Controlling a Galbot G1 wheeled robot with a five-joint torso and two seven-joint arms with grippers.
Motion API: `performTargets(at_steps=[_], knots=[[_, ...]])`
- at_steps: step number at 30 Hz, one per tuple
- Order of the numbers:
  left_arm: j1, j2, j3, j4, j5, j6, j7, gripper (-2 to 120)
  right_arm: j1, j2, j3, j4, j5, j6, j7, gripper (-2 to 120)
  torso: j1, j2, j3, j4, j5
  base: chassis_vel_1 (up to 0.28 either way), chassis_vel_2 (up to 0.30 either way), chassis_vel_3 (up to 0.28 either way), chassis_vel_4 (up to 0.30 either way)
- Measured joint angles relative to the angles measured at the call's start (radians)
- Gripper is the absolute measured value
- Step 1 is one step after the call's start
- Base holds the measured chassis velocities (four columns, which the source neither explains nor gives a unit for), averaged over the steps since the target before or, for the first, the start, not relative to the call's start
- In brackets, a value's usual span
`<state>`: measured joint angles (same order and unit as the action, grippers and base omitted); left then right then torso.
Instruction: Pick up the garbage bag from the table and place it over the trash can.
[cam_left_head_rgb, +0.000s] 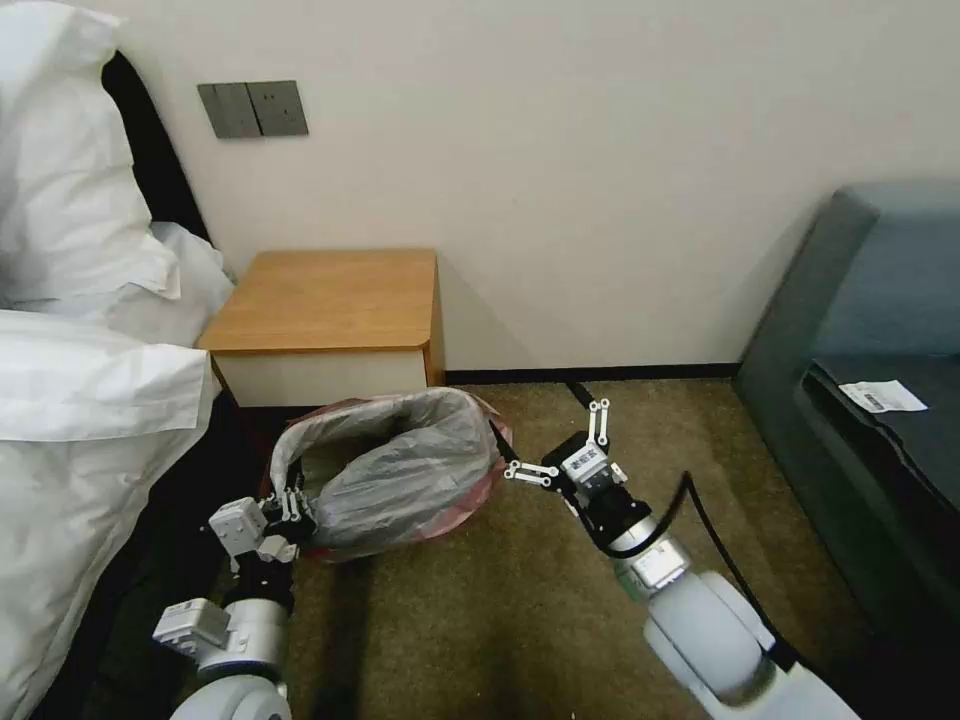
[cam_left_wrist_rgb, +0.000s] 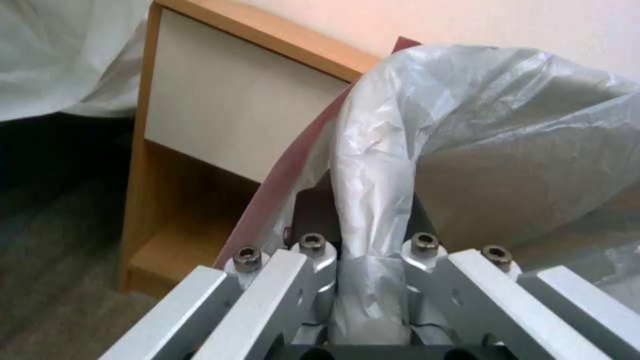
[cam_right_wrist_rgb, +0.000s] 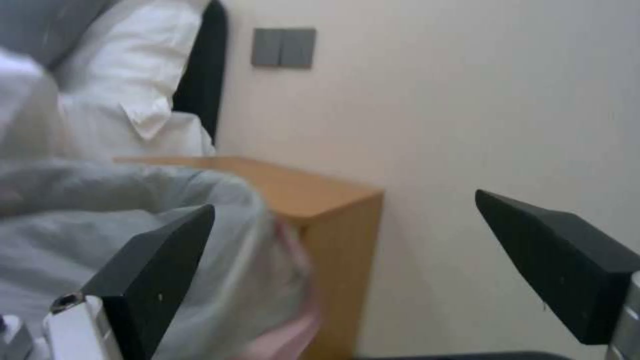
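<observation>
Garbage bag (cam_left_head_rgb: 400, 470): held up open above the carpet in front of the nightstand (cam_left_head_rgb: 330, 300), pink-red rim band outward; trash can hidden beneath, if there.
Left gripper (cam_left_head_rgb: 292, 505): pinched on a gathered fold of the near-left rim.
Right gripper (cam_left_head_rgb: 548, 440): spread wide, empty, just beside the bag's right edge.
Handling: likely very light, limp, slippery; tears if yanked.
Hold: best at the banded rim, on opposite sides, stretched gently.

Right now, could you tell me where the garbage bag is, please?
In the head view the garbage bag is held up above the floor before the table, between the left gripper, shut on its rim, and the open right gripper.
</observation>
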<state>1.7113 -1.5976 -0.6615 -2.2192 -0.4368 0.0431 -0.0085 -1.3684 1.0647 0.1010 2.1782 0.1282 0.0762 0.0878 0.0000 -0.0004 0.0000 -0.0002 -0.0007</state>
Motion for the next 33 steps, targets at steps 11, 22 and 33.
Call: performTargets(at_steps=[11,22,33], knots=[[-0.004,-0.002,-0.001,-0.036,-0.085,0.024,-0.009,7,-0.015,0.109,-0.018,0.061,0.605,-0.097,0.098,100,0.000,0.000,0.000,0.0000,0.0000,0.000,0.000,0.000,0.000],[0.003,-0.003,0.000,-0.049,-0.089,0.024,-0.010,7,0.023,0.217,-0.012,0.017,0.778,-0.101,0.060,92,0.000,0.000,0.000,0.0001,0.0000,0.000,0.000,0.000,0.000],[0.012,-0.006,0.002,-0.061,-0.090,0.025,-0.010,7,0.015,0.260,-0.011,-0.047,0.764,-0.071,-0.001,80,0.000,0.000,0.000,0.0001,0.0000,0.000,0.000,0.000,0.000]])
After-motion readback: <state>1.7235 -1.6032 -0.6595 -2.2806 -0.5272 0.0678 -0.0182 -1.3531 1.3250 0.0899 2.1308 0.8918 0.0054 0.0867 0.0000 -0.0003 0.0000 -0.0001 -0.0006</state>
